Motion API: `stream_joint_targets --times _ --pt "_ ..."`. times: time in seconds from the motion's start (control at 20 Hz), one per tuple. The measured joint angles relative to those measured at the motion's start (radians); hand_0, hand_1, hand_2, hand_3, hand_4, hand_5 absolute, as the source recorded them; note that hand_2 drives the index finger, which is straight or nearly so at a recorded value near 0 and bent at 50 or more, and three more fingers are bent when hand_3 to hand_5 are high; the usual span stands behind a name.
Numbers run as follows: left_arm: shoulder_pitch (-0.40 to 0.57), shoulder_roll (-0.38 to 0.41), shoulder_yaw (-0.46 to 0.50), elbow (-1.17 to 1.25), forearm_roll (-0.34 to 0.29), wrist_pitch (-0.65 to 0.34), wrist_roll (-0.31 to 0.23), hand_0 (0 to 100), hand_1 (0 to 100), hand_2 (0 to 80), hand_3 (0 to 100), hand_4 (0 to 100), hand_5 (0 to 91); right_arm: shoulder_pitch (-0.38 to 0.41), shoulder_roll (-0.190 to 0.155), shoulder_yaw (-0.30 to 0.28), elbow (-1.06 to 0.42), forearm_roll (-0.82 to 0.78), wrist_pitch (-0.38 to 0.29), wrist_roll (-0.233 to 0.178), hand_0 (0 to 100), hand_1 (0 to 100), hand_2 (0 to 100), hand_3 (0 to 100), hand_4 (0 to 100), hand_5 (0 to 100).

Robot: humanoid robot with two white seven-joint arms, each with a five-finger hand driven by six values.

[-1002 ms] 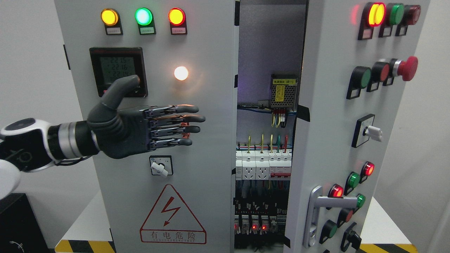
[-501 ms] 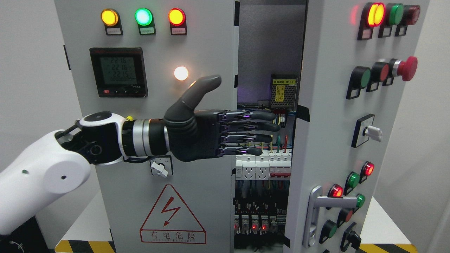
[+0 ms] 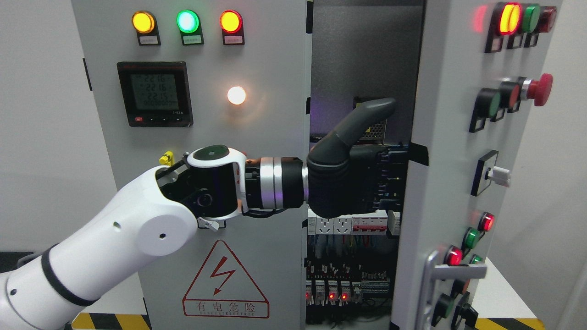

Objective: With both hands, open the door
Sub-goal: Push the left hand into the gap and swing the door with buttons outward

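Observation:
The grey cabinet's right door (image 3: 454, 137) stands partly open and carries lamps, push buttons and a silver lever handle (image 3: 451, 272) low down. The left door (image 3: 266, 151) is closed. My left arm comes in from the lower left and crosses the left door into the gap. My left hand (image 3: 362, 181) is dark grey, with its thumb raised. Its straight fingers pass behind the right door's inner edge, where their tips are hidden. It holds nothing. My right hand is not in view.
Inside the gap are a power supply, coloured wires, white sockets (image 3: 332, 224) and breakers with red lights. A red emergency button (image 3: 541, 87) sticks out of the right door. The left door bears a meter (image 3: 154, 94) and a shock warning sign (image 3: 224, 282).
My left hand has travelled right from the left door's front into the gap. The right door has swung further open, widening the gap.

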Motion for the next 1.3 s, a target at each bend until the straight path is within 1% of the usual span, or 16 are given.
stream_joint_targets --times 0.1,0.15,0.25,0.35,0.45,0.75,0.9,1.05,1.3 --pt "0.0 -0.044 0.005 -0.01 -0.024 0.0 0.067 0 0 0.0 0 0 0.0 0.0 0.0 0.0 0.0 0.0 0.0 0.0 0 0 0 0 0 0" --pt "-0.001 -0.067 0.007 -0.016 -0.041 0.001 0.091 0 0 0.0 0 0 0.0 0.0 0.0 0.0 0.0 0.0 0.0 0.0 0 0 0 0 0 0" --pt "-0.003 -0.109 0.011 -0.03 -0.074 0.002 0.124 0 0 0.0 0 0 0.0 0.0 0.0 0.0 0.0 0.0 0.0 0.0 0 0 0 0 0 0" --pt "-0.006 -0.154 0.013 -0.043 -0.099 0.009 0.137 0 0 0.0 0 0 0.0 0.0 0.0 0.0 0.0 0.0 0.0 0.0 0 0 0 0 0 0" --pt "-0.006 -0.197 0.014 -0.053 -0.122 0.019 0.161 0 0 0.0 0 0 0.0 0.0 0.0 0.0 0.0 0.0 0.0 0.0 0 0 0 0 0 0" --pt "-0.008 -0.315 0.0 -0.056 -0.199 0.029 0.263 0 0 0.0 0 0 0.0 0.0 0.0 0.0 0.0 0.0 0.0 0.0 0 0 0 0 0 0" --pt "-0.011 -0.361 -0.011 -0.04 -0.219 -0.011 0.291 0 0 0.0 0 0 0.0 0.0 0.0 0.0 0.0 0.0 0.0 0.0 0 0 0 0 0 0" --pt "-0.013 -0.395 -0.021 -0.012 -0.227 -0.047 0.322 0 0 0.0 0 0 0.0 0.0 0.0 0.0 0.0 0.0 0.0 0.0 0 0 0 0 0 0" --pt "-0.014 -0.435 -0.068 0.032 -0.23 -0.166 0.367 0 0 0.0 0 0 0.0 0.0 0.0 0.0 0.0 0.0 0.0 0.0 0 0 0 0 0 0"
